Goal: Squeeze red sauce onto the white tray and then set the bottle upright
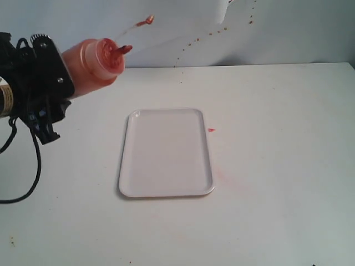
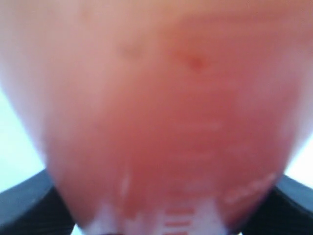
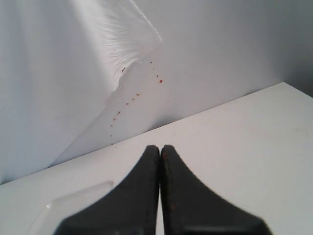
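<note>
**A:** We've got the left gripper [image 1: 60,75] with its fingers spread wide around the bottle [image 1: 97,60], clamped on its body. It's up at ten o'clock from the tray [image 1: 166,160], outside the rim.

**B:** And the nozzle [image 1: 123,50] lies nearer level than down. If we squeeze here, the sauce [image 1: 106,55] inside shoots past the tray onto the table [image 1: 277,166].

**A:** We see a red drop [image 1: 211,130] at two o'clock of the tray, and specks [image 1: 213,33] up the wall [image 1: 288,33]. Fair warning.

**B:** The cap [image 1: 148,20] dangling on its tether could smear too. The right gripper [image 3: 160,152] has its fingers pressed together, holding nothing.

**A:** The tray's clean, so we reckon the squeeze isn't done yet.
</note>
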